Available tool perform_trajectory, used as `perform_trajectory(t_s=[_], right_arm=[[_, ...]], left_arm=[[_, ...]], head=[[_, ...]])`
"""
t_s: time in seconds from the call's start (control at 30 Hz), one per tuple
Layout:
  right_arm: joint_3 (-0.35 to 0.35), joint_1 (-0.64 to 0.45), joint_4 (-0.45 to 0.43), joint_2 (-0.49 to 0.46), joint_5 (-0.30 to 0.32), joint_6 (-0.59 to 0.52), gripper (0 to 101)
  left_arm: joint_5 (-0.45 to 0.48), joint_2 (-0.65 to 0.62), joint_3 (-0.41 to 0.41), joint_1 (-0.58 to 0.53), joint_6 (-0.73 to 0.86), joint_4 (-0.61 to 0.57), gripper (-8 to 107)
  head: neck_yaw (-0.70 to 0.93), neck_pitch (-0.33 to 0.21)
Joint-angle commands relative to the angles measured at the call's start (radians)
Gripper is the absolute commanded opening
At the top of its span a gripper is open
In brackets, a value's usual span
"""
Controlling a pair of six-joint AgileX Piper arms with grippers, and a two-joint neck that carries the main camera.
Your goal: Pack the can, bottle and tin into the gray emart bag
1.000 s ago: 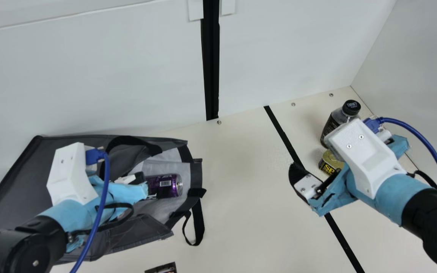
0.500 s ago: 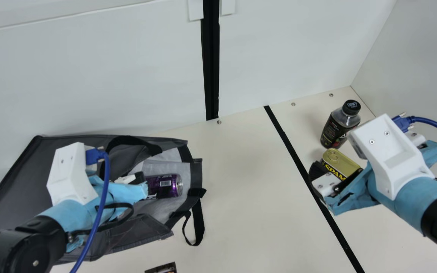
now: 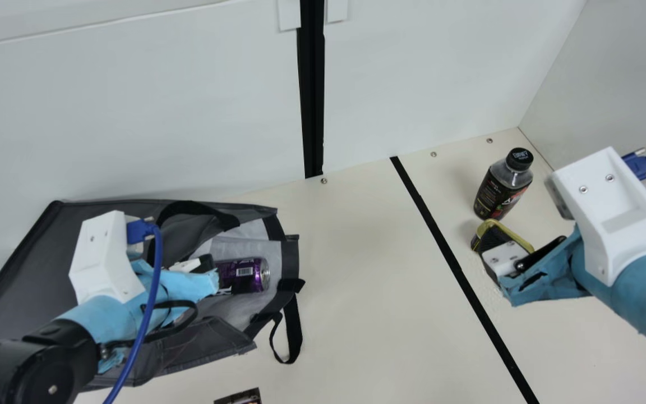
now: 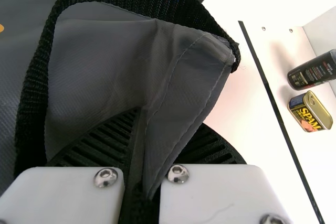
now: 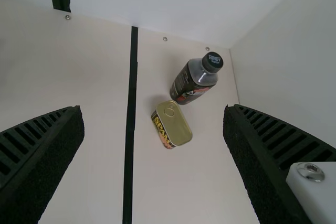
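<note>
Cream table (image 3: pixel 368 280), crossed by a black stripe (image 3: pixel 452 255), carries the tin (image 5: pixel 176 124) just beside the standing bottle (image 3: pixel 499 193). The right gripper (image 5: pixel 153 109) is spread wide and empty above them, so a skewed descent could tip the bottle with one finger. The left gripper (image 4: pixel 165 124) pinches cloth of the gray emart bag (image 3: pixel 23 252), where the can (image 3: pixel 250 275) lies on its side in the mouth. Should that pinch slip, the opening may sag and the can roll out; the loose strap (image 3: pixel 295 325) could snag an incoming load.
</note>
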Motion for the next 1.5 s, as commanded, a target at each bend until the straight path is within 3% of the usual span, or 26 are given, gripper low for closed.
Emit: perform_trajectory(t_s=[0.0, 0.57, 1.47], right_arm=[[-0.015, 0.018, -0.024, 0.003, 0.017, 0.023, 91], [-0.092, 0.12, -0.104, 0.025, 0.081, 0.11, 91], [-0.117, 0.12, -0.115, 0.084, 0.071, 0.119, 91]], left_arm=[[0.0, 0.0, 0.0, 0.0, 0.0, 0.0, 10], [0.0, 0.0, 0.0, 0.0, 0.0, 0.0, 10], [0.0, 0.0, 0.0, 0.0, 0.0, 0.0, 10]], head=[[-0.001, -0.023], [-0.001, -0.023], [-0.001, -0.023]])
